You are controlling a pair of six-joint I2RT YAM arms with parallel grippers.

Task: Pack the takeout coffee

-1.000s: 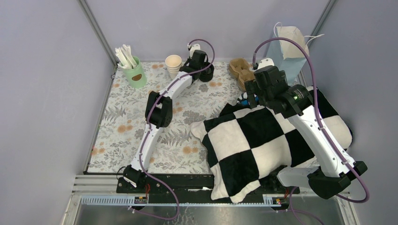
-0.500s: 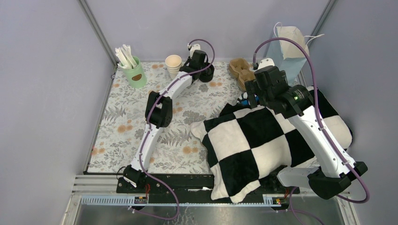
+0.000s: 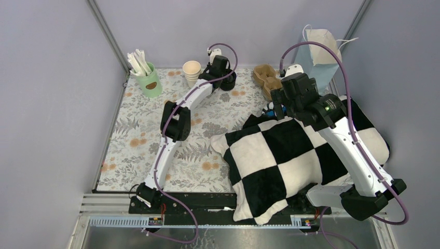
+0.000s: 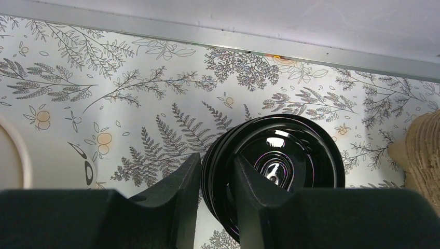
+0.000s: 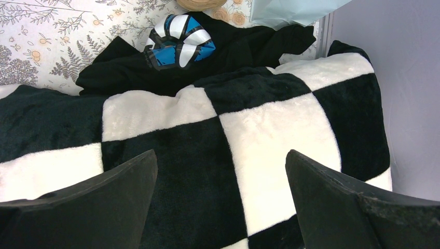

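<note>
A single cream cup with dark print does not show in any view. My left gripper [image 3: 223,77] reaches to the back of the table. In the left wrist view its jaws [image 4: 215,158] are nearly closed over the near rim of a glossy round black plastic lid [image 4: 290,150]. One finger is outside the rim and one inside. The lid looks like the top of a short stack [image 3: 229,80]. My right gripper [image 5: 220,155] is open and empty above a black-and-white checkered cushion [image 5: 270,129].
A stack of nested cream cups [image 3: 191,70] stands just left of the lids. There is a mint-green cup of white sticks [image 3: 148,79] at back left, a brown cardboard cup carrier [image 3: 265,77], a pale blue paper bag [image 3: 321,49], and a blue-white-black object [image 5: 179,41] on black cloth.
</note>
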